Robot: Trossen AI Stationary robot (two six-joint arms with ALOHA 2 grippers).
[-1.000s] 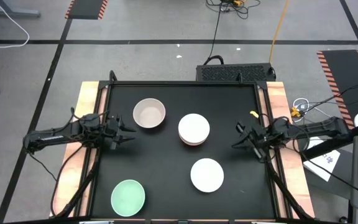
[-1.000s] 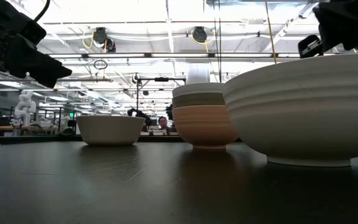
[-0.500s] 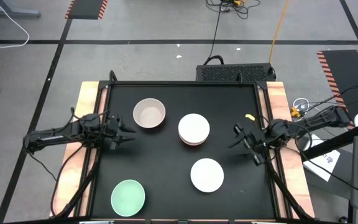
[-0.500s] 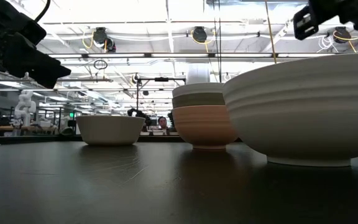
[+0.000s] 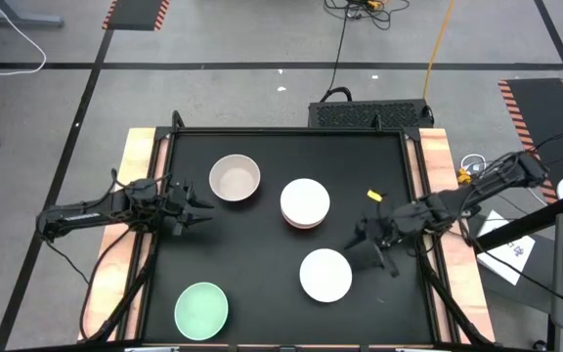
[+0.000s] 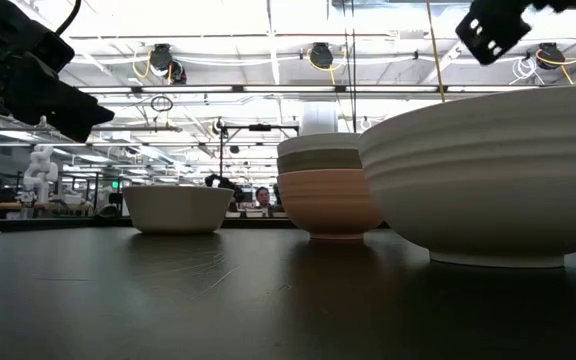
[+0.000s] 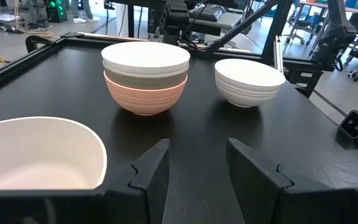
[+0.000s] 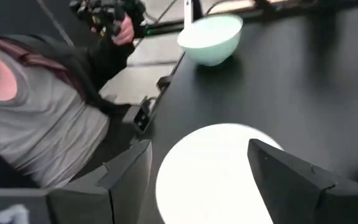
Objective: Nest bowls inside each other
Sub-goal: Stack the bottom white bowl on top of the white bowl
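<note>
black table (image 5: 262,254), floor cables (image 5: 360,8), seated person (image 8: 36,124)

The left arm reached in from the left side, low and level, and its pincer (image 5: 201,205) was open. The right arm stretched in from the right side, bent at the elbow. Its pincer (image 5: 362,242) was open too.

Beige bowl (image 7: 39,152) cut off by left wrist view's edge; lone white bowl (image 8: 219,171) blurred, partly cropped in right wrist view.
</note>
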